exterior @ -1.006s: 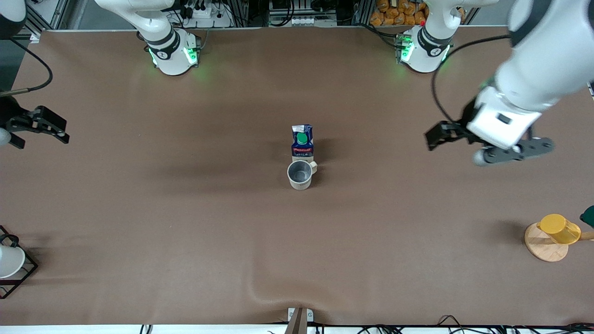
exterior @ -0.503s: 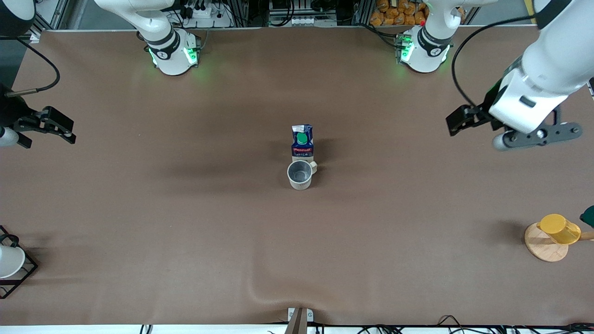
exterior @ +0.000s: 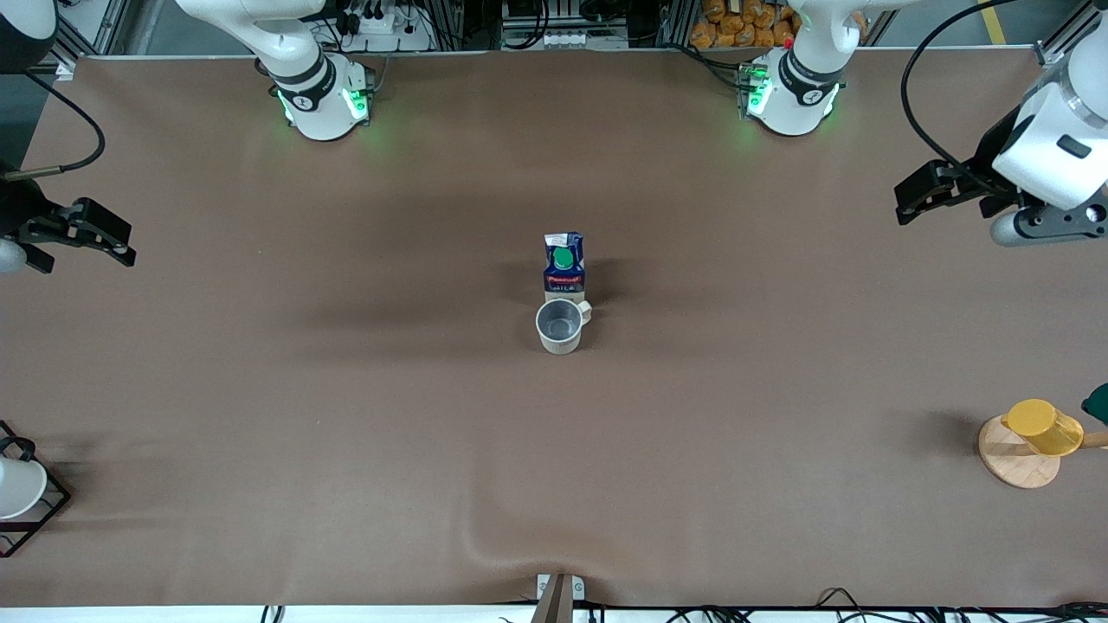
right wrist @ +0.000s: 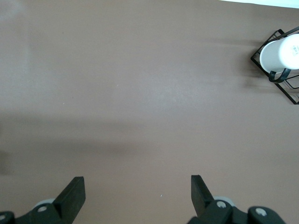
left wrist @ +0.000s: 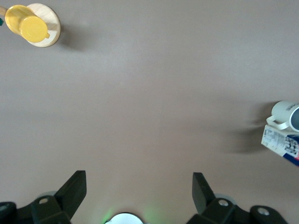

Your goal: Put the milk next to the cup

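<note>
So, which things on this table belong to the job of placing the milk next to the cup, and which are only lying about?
Belonging to the job:
- milk carton, standing upright
- mug, right beside it, nearer the front camera

Only lying about:
- yellow cup on a wooden disc
- white cup in a black wire frame

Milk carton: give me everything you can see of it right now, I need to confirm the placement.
The milk is a small dark blue gable-top carton with a round green cap, a red-and-white label and a pale side panel. It stands upright at mid-table, directly beside the cup on the side farther from the front camera, close enough that contact cannot be ruled out. No gripper holds it.
</note>
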Available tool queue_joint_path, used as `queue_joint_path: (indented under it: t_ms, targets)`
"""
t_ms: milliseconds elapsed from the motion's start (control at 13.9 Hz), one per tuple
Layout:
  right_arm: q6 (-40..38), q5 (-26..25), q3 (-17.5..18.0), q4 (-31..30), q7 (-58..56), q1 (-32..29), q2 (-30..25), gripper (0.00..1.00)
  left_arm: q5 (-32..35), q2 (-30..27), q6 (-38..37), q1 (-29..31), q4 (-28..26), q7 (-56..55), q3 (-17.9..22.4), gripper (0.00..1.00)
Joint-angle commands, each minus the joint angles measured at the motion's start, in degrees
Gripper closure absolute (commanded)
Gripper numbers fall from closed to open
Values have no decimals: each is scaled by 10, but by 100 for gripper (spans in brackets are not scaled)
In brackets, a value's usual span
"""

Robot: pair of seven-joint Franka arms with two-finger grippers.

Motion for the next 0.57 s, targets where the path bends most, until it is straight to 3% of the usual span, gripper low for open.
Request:
queue_joint_path:
  t_ms: [0, 287, 503]
  targets:
    - [-8, -13, 2, 3, 12, -3, -3, 0, -4, -65, 19, -14, -78, 39, 44, 0]
    - [-8, -12, 2, 3, 11, -7, -2, 0, -2, -68, 20, -44, -85, 135, 137, 0]
    - [-8, -12, 2, 3, 13, -6, -2, 0, -3, -76, 17, -44, -85, 130, 127, 0]
